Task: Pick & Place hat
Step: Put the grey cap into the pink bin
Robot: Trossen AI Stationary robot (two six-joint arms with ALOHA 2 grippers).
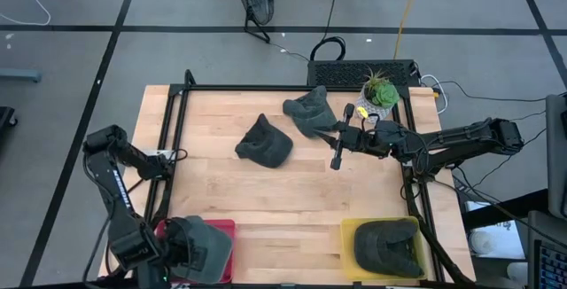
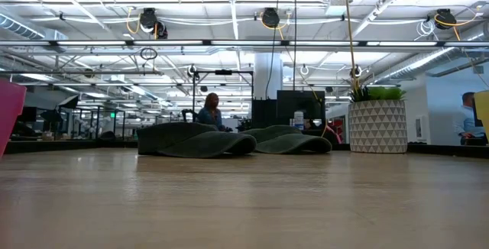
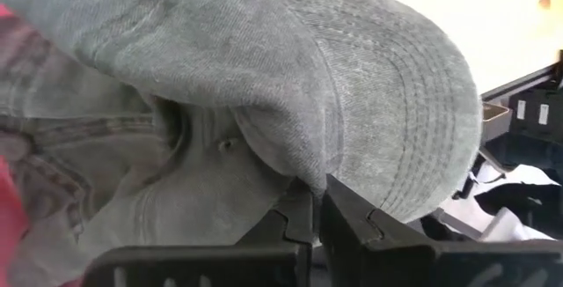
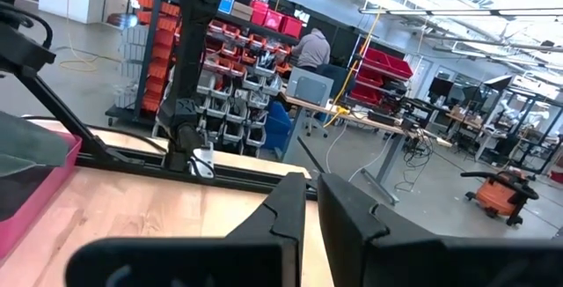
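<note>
Pinched by its brim between the closed fingers of the left gripper (image 3: 318, 221), a grey cotton cap (image 3: 290, 84) is held over the red bin (image 1: 221, 231), while the empty, shut right gripper (image 1: 337, 160) is nearer the two dark caps (image 1: 264, 143) lying mid-table.

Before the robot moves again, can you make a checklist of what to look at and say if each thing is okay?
1. Left gripper fingers shut on the hat: ok, they pinch its brim.
2. That hat over the red bin: ok, it sits at the bin.
3. Hat let go yet: not ok, fingers are shut on it.
4. Right gripper empty: ok, fingers shut on nothing, above the table's middle.
5. Two loose hats waiting on the table: ok.
6. Yellow bin already has a hat: ok.
</note>
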